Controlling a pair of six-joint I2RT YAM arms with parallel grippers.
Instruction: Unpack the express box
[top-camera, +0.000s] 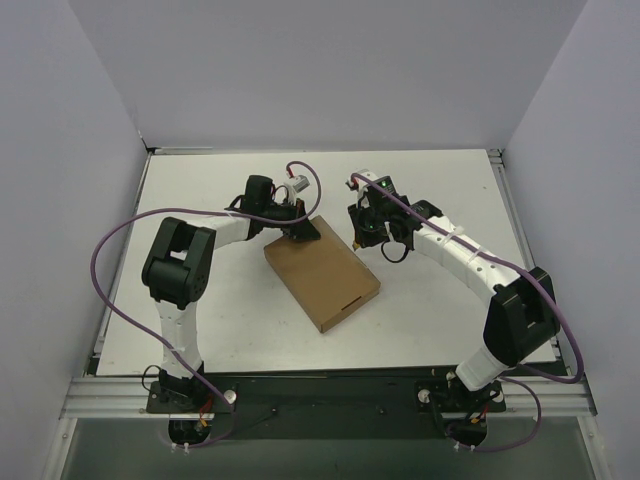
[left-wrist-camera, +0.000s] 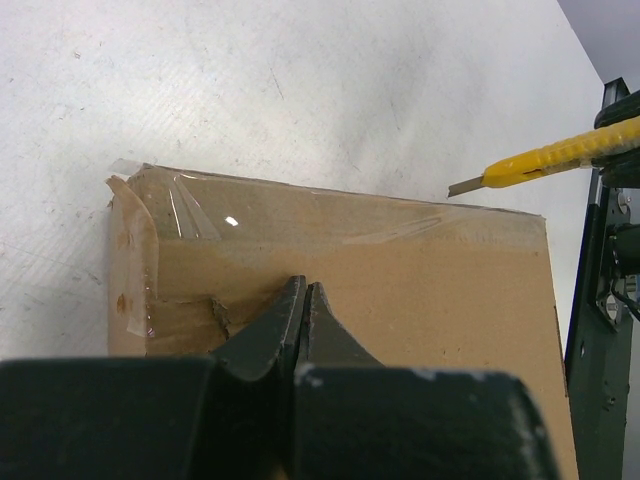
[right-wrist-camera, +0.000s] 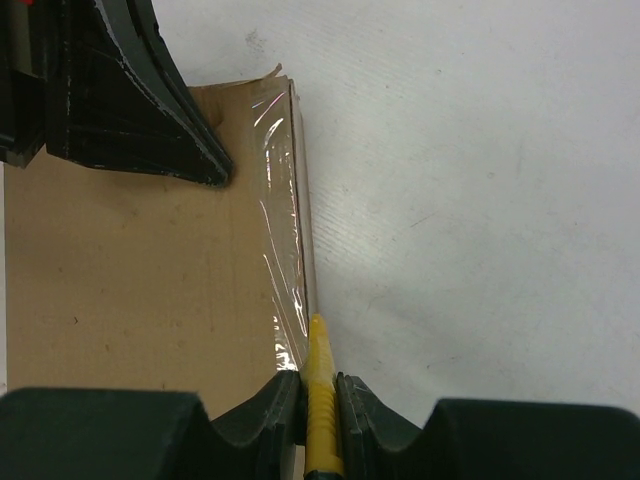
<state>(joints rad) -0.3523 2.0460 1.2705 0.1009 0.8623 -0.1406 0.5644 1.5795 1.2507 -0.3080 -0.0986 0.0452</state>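
Right gripper (right-wrist-camera: 320, 388) is clamping yellow utility knife (right-wrist-camera: 320, 345) at the far edge of express box (top-camera: 322, 272); left gripper (left-wrist-camera: 305, 296), shut, is pressing its top.

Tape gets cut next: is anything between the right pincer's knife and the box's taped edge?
Nothing visible: the knife reaches the taped edge of the express box; the left pincer sits on its top, farther along.

Left claw (left-wrist-camera: 303, 285) on express box (top-camera: 322, 272), knife (right-wrist-camera: 320, 385) at its far edge

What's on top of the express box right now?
Shut left pincer sits over the express box lid, contact unclear; clear tape covers one edge. Closed lid hides the contents.
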